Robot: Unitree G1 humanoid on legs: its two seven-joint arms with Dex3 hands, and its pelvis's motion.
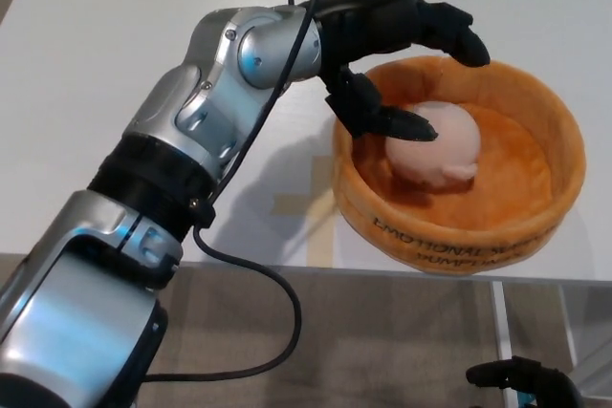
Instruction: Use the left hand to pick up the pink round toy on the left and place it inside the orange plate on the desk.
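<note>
Pink round toy point(435, 143) soft plush; orange plate point(535, 226) fuzzy cloth; desk point(86, 93) smooth matt.
</note>
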